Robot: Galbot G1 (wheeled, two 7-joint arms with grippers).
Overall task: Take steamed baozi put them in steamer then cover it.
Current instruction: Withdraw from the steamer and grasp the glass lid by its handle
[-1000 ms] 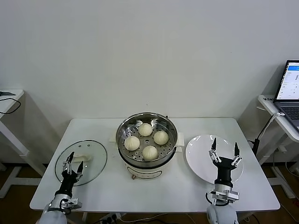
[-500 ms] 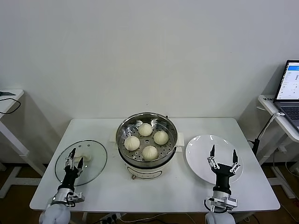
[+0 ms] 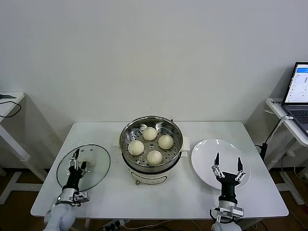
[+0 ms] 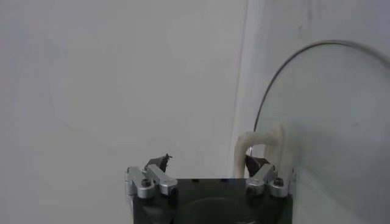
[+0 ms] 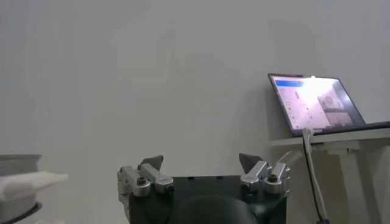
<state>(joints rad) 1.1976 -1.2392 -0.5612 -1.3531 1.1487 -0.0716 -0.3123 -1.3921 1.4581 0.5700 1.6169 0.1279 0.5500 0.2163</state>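
The steamer (image 3: 151, 166) stands mid-table, uncovered, with several steamed baozi (image 3: 154, 157) on its perforated tray. The cover (image 3: 98, 166), a clear glass lid with a white bar handle (image 3: 89, 164), lies flat on the table to the left. My left gripper (image 3: 79, 160) hovers open over the lid's near part. In the left wrist view that gripper (image 4: 210, 163) has the handle (image 4: 262, 143) just by one fingertip, and nothing sits between its fingers. My right gripper (image 3: 227, 164) stands open and empty over the white plate (image 3: 204, 161). The right wrist view shows it (image 5: 201, 161) holding nothing.
The bare white plate lies right of the steamer. A laptop (image 3: 299, 91) sits on a side table at far right, also seen in the right wrist view (image 5: 314, 103). Another side table (image 3: 9, 103) stands at far left. A plain wall is behind.
My right gripper has drawn back toward the table's near edge, still open. My left gripper has shifted slightly forward toward the lid handle and stands more upright.
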